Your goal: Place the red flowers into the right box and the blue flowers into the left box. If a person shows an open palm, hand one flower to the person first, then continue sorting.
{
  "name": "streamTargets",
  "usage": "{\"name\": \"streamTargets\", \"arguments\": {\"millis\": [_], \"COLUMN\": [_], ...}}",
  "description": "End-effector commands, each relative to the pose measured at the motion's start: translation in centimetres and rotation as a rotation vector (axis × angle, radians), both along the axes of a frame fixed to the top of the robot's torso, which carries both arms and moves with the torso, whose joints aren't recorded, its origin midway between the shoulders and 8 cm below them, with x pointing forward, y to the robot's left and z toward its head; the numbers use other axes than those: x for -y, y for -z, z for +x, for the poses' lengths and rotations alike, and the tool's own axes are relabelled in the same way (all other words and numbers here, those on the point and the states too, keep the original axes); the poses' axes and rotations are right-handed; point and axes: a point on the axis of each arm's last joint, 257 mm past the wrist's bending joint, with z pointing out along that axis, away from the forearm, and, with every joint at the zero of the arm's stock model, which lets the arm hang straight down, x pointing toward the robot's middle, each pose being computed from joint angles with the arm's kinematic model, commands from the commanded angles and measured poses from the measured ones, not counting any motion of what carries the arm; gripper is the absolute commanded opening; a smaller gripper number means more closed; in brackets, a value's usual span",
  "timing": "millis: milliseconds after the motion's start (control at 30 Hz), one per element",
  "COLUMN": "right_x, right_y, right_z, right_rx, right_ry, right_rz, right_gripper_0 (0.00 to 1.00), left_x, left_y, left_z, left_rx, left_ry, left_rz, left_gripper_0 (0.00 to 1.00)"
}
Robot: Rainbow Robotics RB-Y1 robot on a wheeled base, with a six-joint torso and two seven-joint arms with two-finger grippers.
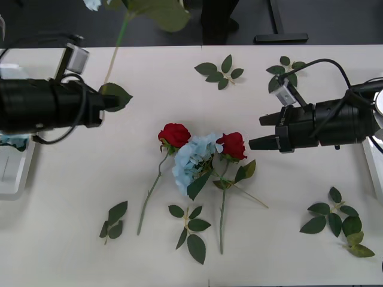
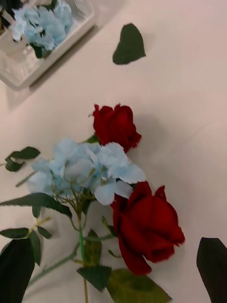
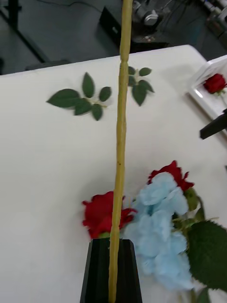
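1. The left end effector [image 3: 111,270] is pinching the stem [image 3: 121,132] of a blue flower, held up over the far left part of the tabletop [image 1: 72,239].
2. This step looks like a handover or a carry to the left box [image 1: 15,173].
3. The right end effector [image 1: 258,133] hangs beside two red flowers [image 1: 174,135] and a blue cluster [image 1: 194,158]; it is wide open.
4. Next, the left arm must release it carefully.

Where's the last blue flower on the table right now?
In the front view the blue flower lies mid-table, wedged between two red roses, left of the right end effector.
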Motion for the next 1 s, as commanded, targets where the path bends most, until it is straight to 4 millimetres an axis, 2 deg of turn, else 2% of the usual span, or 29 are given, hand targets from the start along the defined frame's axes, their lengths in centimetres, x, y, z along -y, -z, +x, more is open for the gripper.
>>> {"name": "streamTargets", "arguments": {"millis": [33,67,167,200,233,267,300,333,367,500,700,900,1000], "right_x": [4.3,4.6,6.4,6.7,7.5,7.8,8.1,8.8,9.0,9.6,10.7,12.4,12.3], "right_y": [1.2,1.3,2.0,2.0,2.3,2.4,2.5,2.8,2.8,3.2,3.8,4.5,4.2], "right_z": [-0.2,-0.2,-0.2,-0.2,-0.3,-0.4,-0.5,-0.7,-0.7,-0.9,-0.2,0.2,-0.2], "right_rx": [-0.014,-0.015,-0.015,-0.014,-0.017,-0.018,-0.02,-0.025,-0.022,-0.029,-0.019,-0.005,-0.005], "right_ry": [0.026,0.026,0.035,0.035,0.035,0.033,0.031,0.027,0.025,0.025,0.055,0.068,0.052], "right_rz": [-0.138,-0.153,-0.222,-0.233,-0.26,-0.275,-0.286,-0.313,-0.32,-0.342,-0.392,-0.459,-0.44], "right_gripper_0": [1.0,1.0,1.0,1.0,1.0,1.0,1.0,1.0,1.0,1.0,1.0,1.0,1.0], "left_x": [-10.3,-11.6,-18.7,-20.1,-23.4,-25.3,-26.3,-29.0,-29.9,-37.8,-45.1,-50.6,-52.9], "left_y": [-3.0,-2.9,-2.8,-2.9,-2.7,-2.6,-2.5,-2.2,-2.1,-0.9,1.5,3.4,4.3], "left_z": [0.3,0.2,-1.4,-1.8,-2.6,-3.1,-3.5,-4.5,-4.8,-8.2,-11.8,-14.3,-15.3], "left_rx": [-0.049,-0.061,-0.114,-0.12,-0.135,-0.141,-0.145,-0.161,-0.168,-0.233,-0.338,-0.407,-0.424], "left_ry": [-0.129,-0.147,-0.258,-0.281,-0.341,-0.377,-0.396,-0.443,-0.461,-0.619,-0.776,-0.908,-0.966], "left_rz": [0.071,0.081,0.129,0.141,0.183,0.212,0.226,0.283,0.304,0.486,0.598,0.641,0.661], "left_gripper_0": [0.0,0.0,0.0,0.0,0.0,0.0,0.0,0.0,0.0,0.0,0.0,0.0,0.0]}}
